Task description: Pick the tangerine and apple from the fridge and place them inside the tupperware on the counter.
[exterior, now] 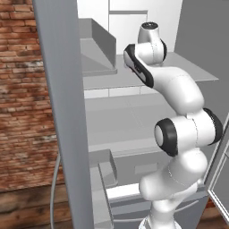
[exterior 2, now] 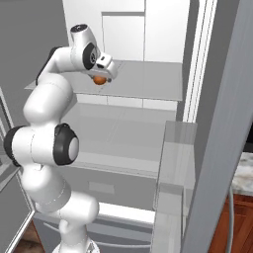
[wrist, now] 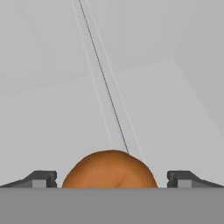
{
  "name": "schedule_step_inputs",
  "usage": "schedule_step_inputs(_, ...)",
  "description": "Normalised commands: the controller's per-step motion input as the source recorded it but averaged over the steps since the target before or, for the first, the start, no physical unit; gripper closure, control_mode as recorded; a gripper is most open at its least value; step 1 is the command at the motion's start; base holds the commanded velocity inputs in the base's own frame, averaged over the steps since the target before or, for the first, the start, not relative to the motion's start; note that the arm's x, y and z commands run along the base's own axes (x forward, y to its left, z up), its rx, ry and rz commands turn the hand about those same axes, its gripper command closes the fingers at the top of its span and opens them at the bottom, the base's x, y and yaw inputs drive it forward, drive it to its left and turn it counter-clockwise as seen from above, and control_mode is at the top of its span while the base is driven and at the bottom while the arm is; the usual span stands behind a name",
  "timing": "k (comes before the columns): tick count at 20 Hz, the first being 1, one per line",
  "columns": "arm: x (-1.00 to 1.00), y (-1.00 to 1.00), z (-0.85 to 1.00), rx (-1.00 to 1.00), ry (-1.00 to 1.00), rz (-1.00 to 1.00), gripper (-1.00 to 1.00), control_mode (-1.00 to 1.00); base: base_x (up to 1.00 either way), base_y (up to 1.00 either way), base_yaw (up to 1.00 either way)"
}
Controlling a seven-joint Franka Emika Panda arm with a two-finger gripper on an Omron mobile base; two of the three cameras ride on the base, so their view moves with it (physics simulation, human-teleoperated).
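The tangerine [wrist: 110,169], a smooth orange ball, lies between my two fingertips in the hand view, with a small gap on each side. From the right base view the tangerine [exterior 2: 100,79] sits just under my gripper [exterior 2: 105,74], over the upper shelf [exterior 2: 143,81] of the fridge. My gripper [wrist: 111,177] is open around it and does not touch it. In the left base view the arm reaches deep into the fridge [exterior: 134,112], and its links hide the hand. The apple and the tupperware are out of view.
The open fridge door [exterior: 62,112] stands close on the left, with its thin curved handle [exterior: 54,188]. The other door [exterior 2: 222,123] rises at the right. A lower shelf [exterior 2: 118,133] spans below the arm. A strip of marbled counter [exterior 2: 244,175] shows at the far right.
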Motion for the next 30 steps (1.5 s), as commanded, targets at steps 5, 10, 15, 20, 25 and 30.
schedule_step_inputs(5,0.00,0.00,-0.15,-0.02,0.00,0.00,1.00,-1.00,0.00,0.00,0.00)
schedule_step_inputs(10,-0.14,0.01,-0.23,-0.06,0.00,0.00,1.00,-1.00,0.00,0.00,0.00)
schedule_step_inputs(15,-0.23,0.00,-0.18,0.00,-0.01,0.00,1.00,-1.00,0.00,0.00,0.00)
schedule_step_inputs(20,-0.52,0.00,-0.02,0.00,-0.20,0.00,1.00,-1.00,0.00,0.00,0.00)
schedule_step_inputs(25,-0.93,-0.01,0.00,0.00,-0.37,0.00,1.00,-1.00,0.00,0.00,0.00)
schedule_step_inputs(30,-1.00,-0.05,0.01,0.07,-0.20,0.00,1.00,-1.00,0.00,0.00,0.00)
